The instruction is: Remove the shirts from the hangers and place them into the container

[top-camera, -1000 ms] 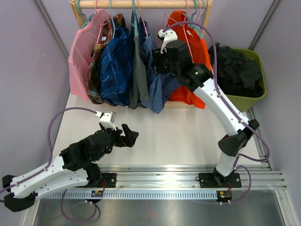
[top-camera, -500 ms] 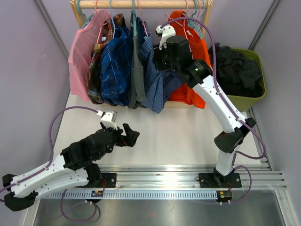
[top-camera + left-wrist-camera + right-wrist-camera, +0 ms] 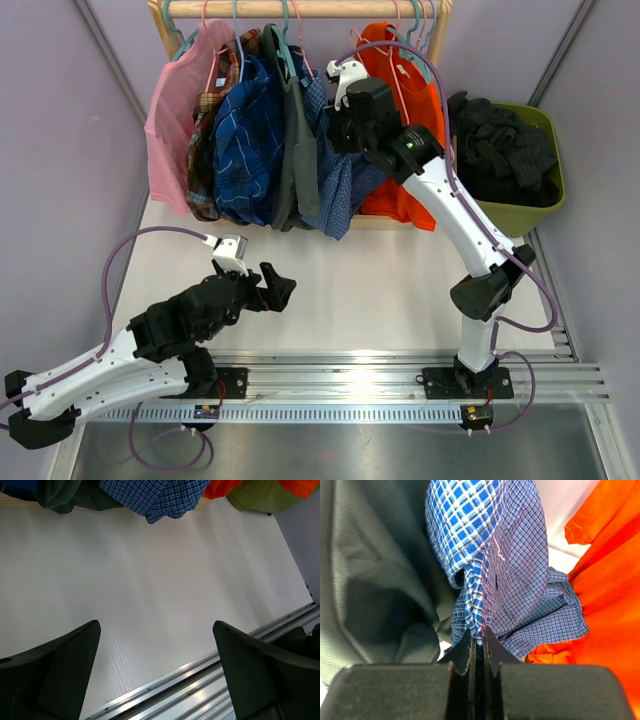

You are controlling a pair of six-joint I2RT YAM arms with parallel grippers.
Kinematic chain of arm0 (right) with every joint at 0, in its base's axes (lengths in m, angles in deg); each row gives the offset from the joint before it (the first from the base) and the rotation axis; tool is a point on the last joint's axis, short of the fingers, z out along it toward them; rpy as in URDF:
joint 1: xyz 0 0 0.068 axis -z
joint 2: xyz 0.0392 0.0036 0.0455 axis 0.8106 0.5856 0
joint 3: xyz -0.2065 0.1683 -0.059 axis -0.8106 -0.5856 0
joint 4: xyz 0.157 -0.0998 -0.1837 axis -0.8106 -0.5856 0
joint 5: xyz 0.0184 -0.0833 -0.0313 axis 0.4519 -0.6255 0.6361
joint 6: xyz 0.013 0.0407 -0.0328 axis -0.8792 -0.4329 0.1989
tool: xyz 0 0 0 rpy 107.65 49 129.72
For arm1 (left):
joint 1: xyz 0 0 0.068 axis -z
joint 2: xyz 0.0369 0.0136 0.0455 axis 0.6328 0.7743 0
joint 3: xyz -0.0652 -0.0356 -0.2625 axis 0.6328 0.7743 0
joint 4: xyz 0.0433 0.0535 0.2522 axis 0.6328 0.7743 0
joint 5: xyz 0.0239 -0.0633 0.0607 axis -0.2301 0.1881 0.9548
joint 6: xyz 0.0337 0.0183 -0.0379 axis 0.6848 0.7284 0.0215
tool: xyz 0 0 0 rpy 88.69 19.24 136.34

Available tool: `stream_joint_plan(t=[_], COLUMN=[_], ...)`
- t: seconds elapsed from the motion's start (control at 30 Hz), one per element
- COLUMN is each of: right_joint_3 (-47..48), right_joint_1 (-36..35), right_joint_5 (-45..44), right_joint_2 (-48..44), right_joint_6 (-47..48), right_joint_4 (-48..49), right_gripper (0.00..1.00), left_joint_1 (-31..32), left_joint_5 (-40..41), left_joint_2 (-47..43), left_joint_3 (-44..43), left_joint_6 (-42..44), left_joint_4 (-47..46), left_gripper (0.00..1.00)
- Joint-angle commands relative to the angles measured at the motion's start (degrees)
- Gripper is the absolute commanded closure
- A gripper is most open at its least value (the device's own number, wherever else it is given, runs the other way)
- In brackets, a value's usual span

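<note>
Several shirts hang on hangers (image 3: 296, 40) from a wooden rail (image 3: 300, 8): pink (image 3: 175, 110), red plaid (image 3: 205, 130), blue plaid (image 3: 245, 140), grey (image 3: 292, 150), blue small-checked (image 3: 335, 190) and orange (image 3: 405, 195). My right gripper (image 3: 477, 639) is shut on a fold of the blue small-checked shirt (image 3: 490, 555), with the grey shirt (image 3: 375, 570) to its left and the orange one (image 3: 605, 595) to its right. The olive-green container (image 3: 540, 205) at the right holds a dark shirt (image 3: 500, 145). Well above the table, my left gripper (image 3: 272, 287) stands open with nothing in it.
The white tabletop (image 3: 150, 580) stretches below the hanging shirts. Metal rails (image 3: 400, 365) run along the near edge by the arm bases. Purple walls (image 3: 60, 150) close in both sides. A cable (image 3: 130, 250) loops from the left arm.
My right gripper has closed on a fold of the blue small-checked shirt. The left arm has stayed still.
</note>
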Motion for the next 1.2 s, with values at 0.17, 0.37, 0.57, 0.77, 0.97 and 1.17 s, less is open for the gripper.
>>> stream_joint_plan(t=[0.17,0.37,0.57,0.77,0.97,1.17], right_joint_3=[-11.72,-18.68,-14.38,-19.98,-28.35,-25.19], right_joint_1=[0.25,0.25,0.25,0.16,0.16,0.07], right_joint_5=[-13.01,-22.17,-17.88,-13.82,-2.26,16.37], right_joint_2=[-15.42,-23.43,-25.45,-34.49,-46.54,-52.43], right_joint_6=[2.63,9.75,8.88,-1.31,-9.4,-12.48], right_joint_4=[18.73,31.85,22.75,5.6,-6.26,-15.24], right_gripper=[1.0,1.0,1.0,1.0,1.0,1.0], left_joint_1=[0.03,-0.06,0.03,-0.05,0.03,-0.06], left_joint_5=[0.29,-0.06,-0.06,1.25,-1.03,-5.58], left_joint_2=[0.12,1.96,3.19,3.54,8.19,15.67], left_joint_3=[-2.66,-3.36,-4.94,-10.47,-18.11,-26.03], left_joint_6=[0.64,1.17,2.13,6.43,14.43,18.65], left_joint_4=[-1.98,-2.59,-3.3,-4.52,-9.09,-14.43], left_gripper=[0.01,0.01,0.01,0.01,0.01,0.01])
